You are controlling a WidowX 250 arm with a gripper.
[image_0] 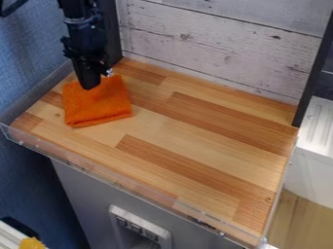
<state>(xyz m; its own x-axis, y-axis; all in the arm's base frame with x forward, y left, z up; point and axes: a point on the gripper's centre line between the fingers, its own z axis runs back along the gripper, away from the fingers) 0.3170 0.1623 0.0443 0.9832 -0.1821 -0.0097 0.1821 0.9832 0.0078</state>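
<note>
The jaws of the black gripper (90, 86) point down at the upper part of an orange cloth (98, 104), their tips at it or just above it; whether they are apart, together or clamped on the fabric, I cannot tell. The cloth lies folded into a rough square near the far left corner of the wooden surface (175, 126), its near edge slightly rounded. Above the gripper, the black arm (81, 22) comes in from the top edge of the view, near the left. The surface is made of light and darker strips, with a small round fitting (57, 115) just left of the cloth and another (268, 200) near the right front corner. A clear rim (117, 181) runs along the front. Behind stands a panel of whitewashed planks (214, 46), between dark uprights. To the right is a white ribbed piece (320, 126); to the left, a blue textured wall (32, 48). Below the front edge, a grey cabinet (84, 194) carries a pale switch plate (139, 228), and a yellow object (31, 243) sits at the bottom left corner.
</note>
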